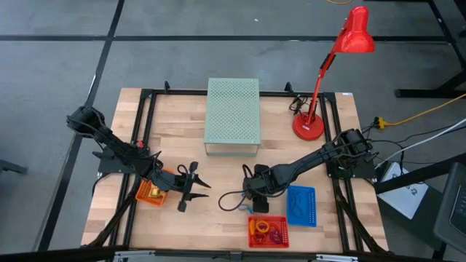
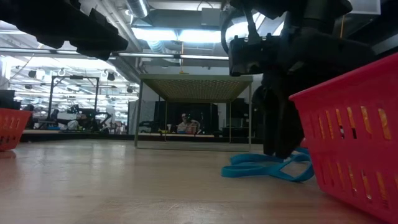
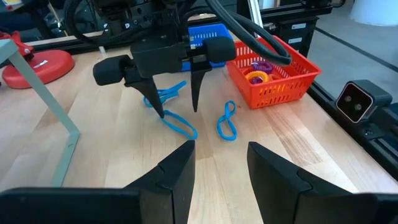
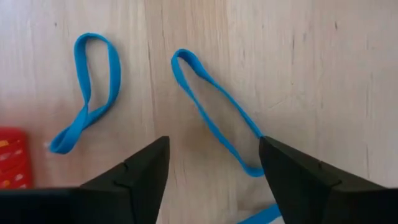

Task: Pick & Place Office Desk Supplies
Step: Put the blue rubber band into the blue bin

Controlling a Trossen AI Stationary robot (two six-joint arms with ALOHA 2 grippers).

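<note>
Pale wood tabletop (image 1: pixel 218 175), black-framed, contents listed left to right.

Left gripper (image 1: pixel 191 188): near left of centre, idle above bare wood, fingers apart, nothing between them. An orange basket (image 1: pixel 151 192) sits just beside its wrist, holding yellow pieces.

Pale green perforated box (image 1: pixel 233 110): far centre, not involved.

Blue loops (image 3: pixel 180 124): thin bands lying flat on the wood near centre. One elongated loop (image 4: pixel 217 112) lies between the right gripper's fingers; a second, twisted loop (image 4: pixel 87 93) rests apart from it, beside a red basket (image 1: pixel 268 231).

Right gripper (image 3: pixel 177 93): lowered over the loops, fingers spread wide with tips at or close to the wood, straddling the elongated loop but not yet closed on it.

Red basket: near edge, right of centre, containing orange and purple rings (image 3: pixel 258 70).

Blue basket (image 1: pixel 301 205): just right of the right gripper, likely the bands' destination.

Red desk lamp (image 1: pixel 320 80): far right.

Step in hand: picking up a blue loop. Next move calls for closing on the flat band, which could slip, then lifting and carrying it to the blue basket.
</note>
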